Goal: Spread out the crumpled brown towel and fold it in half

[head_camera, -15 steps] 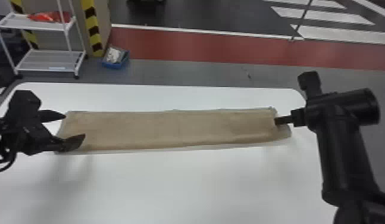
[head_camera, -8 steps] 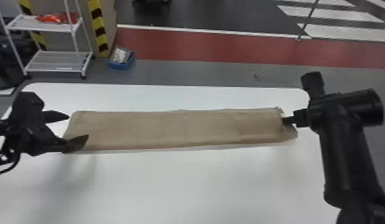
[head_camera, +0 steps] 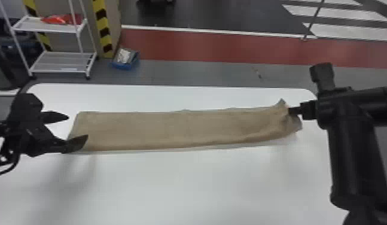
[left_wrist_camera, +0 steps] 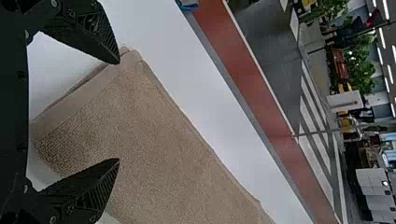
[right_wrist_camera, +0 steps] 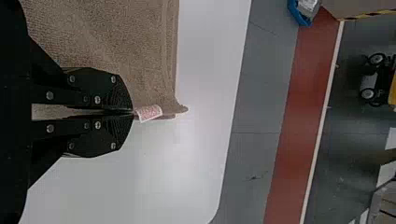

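Note:
The brown towel lies as a long flat strip across the table, its right end bunched and slightly raised. My left gripper stands open at the strip's left end, one finger over the towel's near corner. In the left wrist view, the spread fingers of my left gripper have the end of the towel between and beyond them. At the right end, my right gripper is on the towel's edge. The right wrist view has my right gripper shut on the towel, beside a small white tag.
The white table extends in front of the towel and in a narrower band behind it. Beyond its far edge stand a white wire shelf and a blue bin on the floor.
The towel's right end has bunched up and lifted a little at my right gripper. The head view has shifted, so the whole scene sits farther right. My left gripper stays open.

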Robot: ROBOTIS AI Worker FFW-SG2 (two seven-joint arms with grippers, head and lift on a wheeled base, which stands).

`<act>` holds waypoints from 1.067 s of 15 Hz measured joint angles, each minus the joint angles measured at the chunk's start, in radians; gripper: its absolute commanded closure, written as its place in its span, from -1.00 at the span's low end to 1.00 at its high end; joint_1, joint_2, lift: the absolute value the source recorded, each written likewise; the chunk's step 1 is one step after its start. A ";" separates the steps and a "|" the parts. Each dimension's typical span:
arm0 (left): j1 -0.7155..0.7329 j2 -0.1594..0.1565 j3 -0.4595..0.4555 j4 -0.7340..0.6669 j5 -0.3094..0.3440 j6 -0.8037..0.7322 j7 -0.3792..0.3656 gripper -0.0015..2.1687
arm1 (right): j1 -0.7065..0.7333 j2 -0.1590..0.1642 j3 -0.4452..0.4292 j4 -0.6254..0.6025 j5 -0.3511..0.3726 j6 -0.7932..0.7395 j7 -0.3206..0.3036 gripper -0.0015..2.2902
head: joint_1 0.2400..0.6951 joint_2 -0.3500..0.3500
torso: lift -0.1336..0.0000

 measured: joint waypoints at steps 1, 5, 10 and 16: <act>0.000 0.000 0.001 0.001 0.001 -0.001 0.001 -0.85 | 0.015 -0.001 0.000 -0.034 -0.029 -0.032 0.000 -0.07 | 1.00 -0.30 | -0.84; 0.006 -0.001 0.001 0.003 0.003 -0.005 0.002 -0.85 | 0.029 -0.004 0.017 -0.017 0.007 -0.069 0.002 -0.07 | 1.00 -0.29 | -0.84; 0.011 -0.006 0.000 0.003 0.001 -0.008 -0.001 -0.83 | 0.026 -0.011 0.028 0.041 0.068 -0.096 -0.001 -0.07 | 1.00 -0.33 | -0.84; 0.015 -0.011 0.004 0.001 0.003 -0.012 -0.001 -0.82 | 0.050 -0.011 -0.025 -0.038 -0.014 -0.188 -0.014 -0.08 | 1.00 -0.34 | -0.84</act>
